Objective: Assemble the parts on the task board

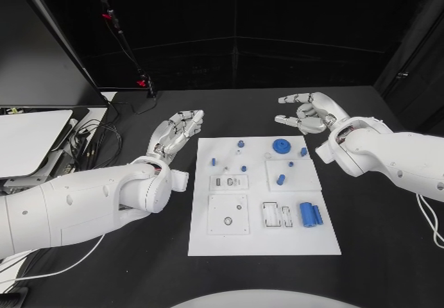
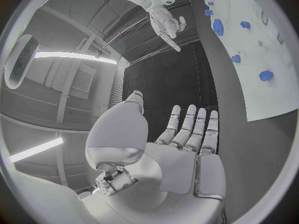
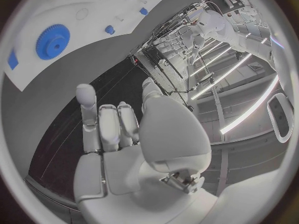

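We see left robot hand (image 1: 181, 131) and right robot hand (image 1: 308, 111) both released, fingers apart, flanking task board (image 1: 262, 240); blue gear (image 1: 281, 145) untouched, likely pre-grasp staging.

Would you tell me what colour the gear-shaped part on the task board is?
Blue. The gear shows best in the right wrist view, on the white task board.

A robotics lab — black table (image 1: 370, 218), dark curtained walls, loose cables (image 1: 92, 138) and ceiling strip lights (image 3: 249, 109).
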`<action>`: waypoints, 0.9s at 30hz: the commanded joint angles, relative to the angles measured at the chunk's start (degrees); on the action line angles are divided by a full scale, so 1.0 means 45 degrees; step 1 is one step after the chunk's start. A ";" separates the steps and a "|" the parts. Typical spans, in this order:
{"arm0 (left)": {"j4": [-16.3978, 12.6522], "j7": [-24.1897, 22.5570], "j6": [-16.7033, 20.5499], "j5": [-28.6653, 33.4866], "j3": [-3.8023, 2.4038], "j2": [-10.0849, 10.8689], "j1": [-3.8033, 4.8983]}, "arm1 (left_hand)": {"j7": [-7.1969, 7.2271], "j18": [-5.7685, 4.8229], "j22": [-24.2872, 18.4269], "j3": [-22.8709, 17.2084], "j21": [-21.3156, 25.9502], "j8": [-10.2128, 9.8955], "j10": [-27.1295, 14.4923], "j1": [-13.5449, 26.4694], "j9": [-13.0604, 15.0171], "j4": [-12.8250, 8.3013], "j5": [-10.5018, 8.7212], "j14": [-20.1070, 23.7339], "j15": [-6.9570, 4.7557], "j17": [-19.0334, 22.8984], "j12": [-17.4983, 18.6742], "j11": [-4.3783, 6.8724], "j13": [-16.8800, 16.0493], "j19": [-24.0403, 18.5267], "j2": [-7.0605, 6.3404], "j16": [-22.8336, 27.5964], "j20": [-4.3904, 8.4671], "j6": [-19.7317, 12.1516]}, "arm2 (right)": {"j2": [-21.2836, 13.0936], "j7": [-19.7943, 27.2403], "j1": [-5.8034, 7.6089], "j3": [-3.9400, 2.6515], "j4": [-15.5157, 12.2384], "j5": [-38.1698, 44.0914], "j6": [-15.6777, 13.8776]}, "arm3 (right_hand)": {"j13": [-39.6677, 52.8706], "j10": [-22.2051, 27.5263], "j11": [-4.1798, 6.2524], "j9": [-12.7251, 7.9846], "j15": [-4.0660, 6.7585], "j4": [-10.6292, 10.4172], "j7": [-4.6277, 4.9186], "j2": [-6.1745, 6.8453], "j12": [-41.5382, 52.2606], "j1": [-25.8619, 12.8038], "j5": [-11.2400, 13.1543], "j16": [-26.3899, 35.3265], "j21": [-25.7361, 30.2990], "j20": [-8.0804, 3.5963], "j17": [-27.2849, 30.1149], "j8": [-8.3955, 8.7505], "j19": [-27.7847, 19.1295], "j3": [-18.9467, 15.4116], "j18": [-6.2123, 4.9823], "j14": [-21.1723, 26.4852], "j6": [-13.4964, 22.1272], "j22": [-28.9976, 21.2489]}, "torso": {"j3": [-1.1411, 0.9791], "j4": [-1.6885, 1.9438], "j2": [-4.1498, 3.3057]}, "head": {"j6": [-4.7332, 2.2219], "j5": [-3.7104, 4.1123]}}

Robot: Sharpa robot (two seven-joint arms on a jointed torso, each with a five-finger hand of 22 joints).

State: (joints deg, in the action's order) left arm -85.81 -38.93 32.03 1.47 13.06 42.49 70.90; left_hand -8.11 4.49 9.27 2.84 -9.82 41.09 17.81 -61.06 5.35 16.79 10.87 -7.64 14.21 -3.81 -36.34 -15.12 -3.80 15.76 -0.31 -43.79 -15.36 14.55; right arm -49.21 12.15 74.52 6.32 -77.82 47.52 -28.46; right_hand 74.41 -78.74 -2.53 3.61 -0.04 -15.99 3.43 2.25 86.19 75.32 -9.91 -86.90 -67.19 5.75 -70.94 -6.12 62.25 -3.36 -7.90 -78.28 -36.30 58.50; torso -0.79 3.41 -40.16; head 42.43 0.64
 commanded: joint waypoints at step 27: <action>0.0053 -0.3879 0.0002 -0.0086 0.0013 0.0049 0.0012 | -0.1985 0.0186 0.0007 -0.0068 -0.0041 0.0055 0.0093 -0.0032 -0.0031 0.0001 0.0119 -0.0086 0.0052 0.0020 -0.0073 -0.0011 0.0015 0.0025 0.0150 -0.0070 -0.0081 0.0102 | 0.1147 -0.4153 -0.0327 0.0013 0.2331 0.5953 0.1665 | 0.3465 -0.2503 -0.0133 0.0704 0.0071 -0.0071 0.0820 0.1390 0.0847 0.0799 -0.1267 -0.0688 -0.5068 0.0045 -0.4236 -0.2404 0.6166 0.1373 0.1756 -0.2605 -0.1858 0.6999 | 0.0001 -0.0035 -0.0011 | 0.0025 0.0232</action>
State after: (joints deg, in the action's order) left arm -85.50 -38.93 32.05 1.47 13.16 42.69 70.88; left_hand -8.11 4.49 9.27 2.84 -9.82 41.09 17.81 -61.31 5.30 16.79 11.10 -7.83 14.40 -3.81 -36.34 -15.12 -3.80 15.75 -0.10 -43.79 -15.36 14.55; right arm -44.21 -4.20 72.99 6.41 -67.41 69.93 -23.61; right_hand 74.94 -84.06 -2.89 6.73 0.61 -16.21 6.83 8.21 89.86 78.78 -15.97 -89.86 -89.83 5.56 -74.94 -16.79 84.05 2.57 -0.39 -83.94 -44.62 74.94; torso -0.80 3.35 -40.24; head 42.49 1.66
